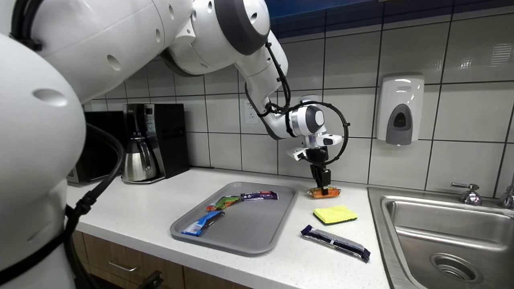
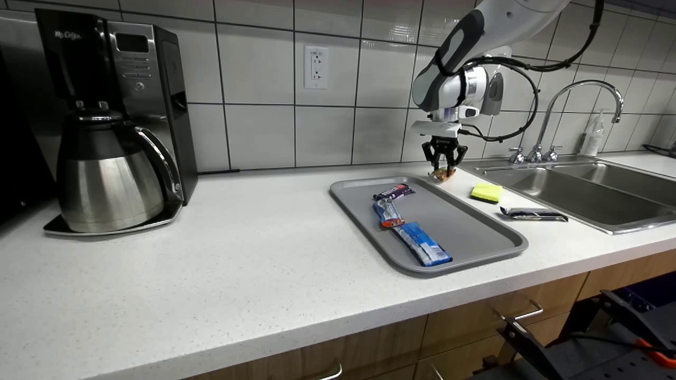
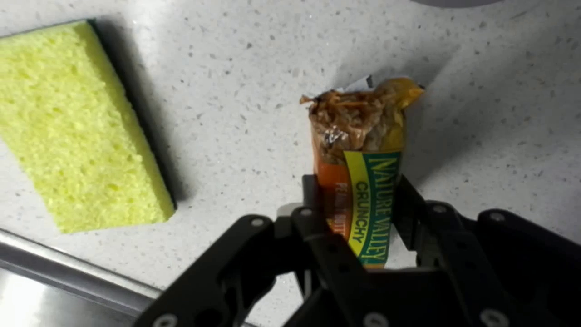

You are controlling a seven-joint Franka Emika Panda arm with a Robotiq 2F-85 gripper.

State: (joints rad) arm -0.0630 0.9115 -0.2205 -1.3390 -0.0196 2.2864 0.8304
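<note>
The black two-fingered gripper (image 3: 355, 193) is pinching the orange, yellow and green wrapped snack bar (image 3: 365, 175) by its long sides, close to the back edge of the white speckled counter (image 2: 253, 253)! Glossy, "CRUNCHY" facing up, one end crumpled brown, a yellow corner flaring!

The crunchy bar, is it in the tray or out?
Out. Both exterior views show the crunchy bar outside the gray tray, gripped by the claw.
</note>
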